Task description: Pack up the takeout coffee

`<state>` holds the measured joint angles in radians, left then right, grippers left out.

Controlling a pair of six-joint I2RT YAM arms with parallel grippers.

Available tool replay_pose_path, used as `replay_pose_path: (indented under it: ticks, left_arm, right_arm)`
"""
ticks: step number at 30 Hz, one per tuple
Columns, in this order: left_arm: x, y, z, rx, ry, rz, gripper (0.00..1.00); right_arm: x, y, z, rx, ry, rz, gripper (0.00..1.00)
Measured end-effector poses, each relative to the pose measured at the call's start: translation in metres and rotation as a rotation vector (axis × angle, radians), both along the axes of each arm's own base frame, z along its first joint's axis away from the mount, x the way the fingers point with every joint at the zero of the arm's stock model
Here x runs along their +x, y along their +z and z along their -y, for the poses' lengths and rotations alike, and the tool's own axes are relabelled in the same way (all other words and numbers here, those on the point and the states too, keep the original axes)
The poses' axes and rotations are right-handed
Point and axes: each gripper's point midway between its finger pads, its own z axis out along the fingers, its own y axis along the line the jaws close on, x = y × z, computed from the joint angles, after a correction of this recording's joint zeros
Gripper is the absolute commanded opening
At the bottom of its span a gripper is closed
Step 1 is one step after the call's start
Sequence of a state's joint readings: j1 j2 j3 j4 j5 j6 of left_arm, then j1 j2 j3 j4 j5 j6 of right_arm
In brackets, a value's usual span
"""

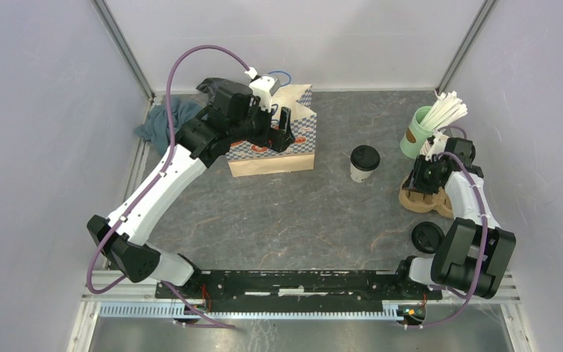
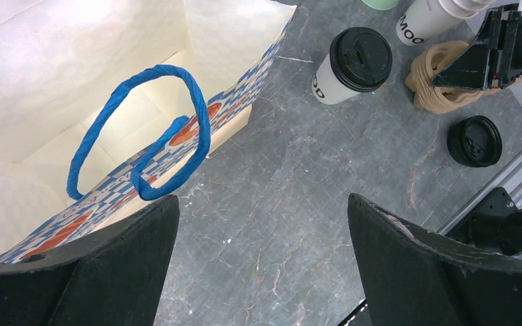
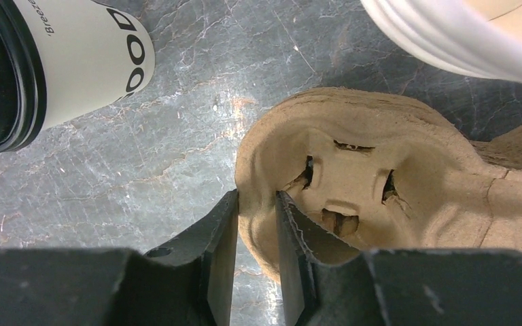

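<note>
Takeout coffee (image 1: 364, 163) between bag (image 1: 271, 158) and carrier (image 3: 435, 170) — right gripper (image 3: 257, 204) pinches carrier's rim.

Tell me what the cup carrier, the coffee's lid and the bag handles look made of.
Cup carrier: moulded paper pulp, matte brown, with fibrous, ragged edges.
Takeout coffee lid: likely plastic, black, smooth with a slight sheen.
Bag handles: seemingly twisted paper cord, blue, showing spiral ridges.
</note>
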<state>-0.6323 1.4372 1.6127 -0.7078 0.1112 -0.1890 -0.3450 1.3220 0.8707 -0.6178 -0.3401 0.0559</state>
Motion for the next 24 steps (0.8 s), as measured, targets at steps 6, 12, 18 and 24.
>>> replay_pose_path:
  ticks: [6,12,18,24]
  left_arm:
    - [0.0,0.0,0.0,0.0,0.0,0.0,1.0]
    - [0.0,0.0,0.0,0.0,0.0,0.0,1.0]
    - [0.0,0.0,0.0,0.0,0.0,0.0,1.0]
    - [0.0,0.0,0.0,0.0,0.0,0.0,1.0]
  right_arm:
    - [0.0004,0.0,-0.0005,0.011,-0.002,0.004,0.25]
    - [0.0002,0.0,0.0004,0.015,-0.006,0.004,0.2]
    - [-0.0006,0.0,0.0004,0.014,-0.006,0.001,0.15]
    - [-0.0048,0.0071,0.0002,0.006,-0.013,0.004,0.1]
